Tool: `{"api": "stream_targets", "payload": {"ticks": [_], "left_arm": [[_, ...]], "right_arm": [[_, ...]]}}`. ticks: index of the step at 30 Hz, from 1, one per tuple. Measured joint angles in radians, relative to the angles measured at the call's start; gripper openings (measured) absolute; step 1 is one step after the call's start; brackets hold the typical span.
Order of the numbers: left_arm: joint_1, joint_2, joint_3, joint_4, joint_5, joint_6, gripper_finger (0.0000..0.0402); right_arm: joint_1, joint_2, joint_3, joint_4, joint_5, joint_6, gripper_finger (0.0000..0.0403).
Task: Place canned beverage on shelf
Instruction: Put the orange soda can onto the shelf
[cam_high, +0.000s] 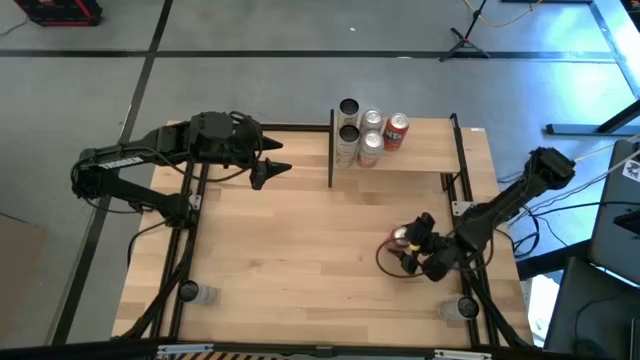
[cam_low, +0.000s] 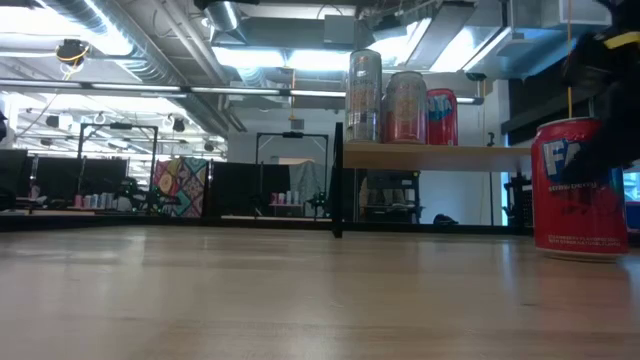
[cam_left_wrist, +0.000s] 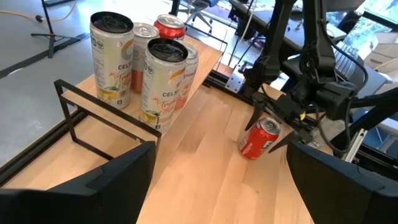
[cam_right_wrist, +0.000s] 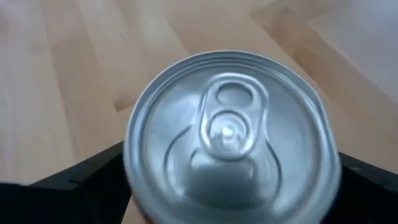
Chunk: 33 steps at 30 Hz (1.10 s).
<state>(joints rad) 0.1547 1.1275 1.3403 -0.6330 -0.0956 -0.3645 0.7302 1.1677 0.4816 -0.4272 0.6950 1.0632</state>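
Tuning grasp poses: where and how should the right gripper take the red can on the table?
Grip the red can across its round side wall, about mid-height, coming down from above. It stands upright on the table, lid up, and the right gripper hangs over it, open, a finger on either side.

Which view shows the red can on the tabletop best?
The left wrist view: the red can stands whole on the table, the right end effector open around it. The low view shows its side at the frame edge. The right wrist view shows only its lid. In the high view the arm mostly hides it.
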Motion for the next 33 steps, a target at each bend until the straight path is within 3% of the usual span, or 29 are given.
{"api": "stream_targets", "payload": {"ticks": [3,9,18,26,33], "left_arm": [[0.0,0.0,0.0,0.0,0.0,0.0,0.0351],[0.0,0.0,0.0,-0.001,0.0,0.0,0.0351],[0.0,0.0,0.0,-0.002,0.0,0.0,0.0351],[0.0,0.0,0.0,-0.002,0.0,0.0,0.0351],[0.0,0.0,0.0,-0.002,0.0,0.0,0.0351]], "right_arm": [[-0.028,0.003,0.0,0.026,-0.023,-0.036,0.0362],[-0.059,0.001,0.001,0.034,-0.05,-0.077,0.0276],[-0.057,-0.013,0.076,-0.03,-0.054,-0.076,0.0276],[-0.063,-0.083,0.228,-0.253,-0.005,-0.077,0.0276],[-0.158,-0.168,0.372,-0.448,-0.006,-0.146,0.0276]]}}
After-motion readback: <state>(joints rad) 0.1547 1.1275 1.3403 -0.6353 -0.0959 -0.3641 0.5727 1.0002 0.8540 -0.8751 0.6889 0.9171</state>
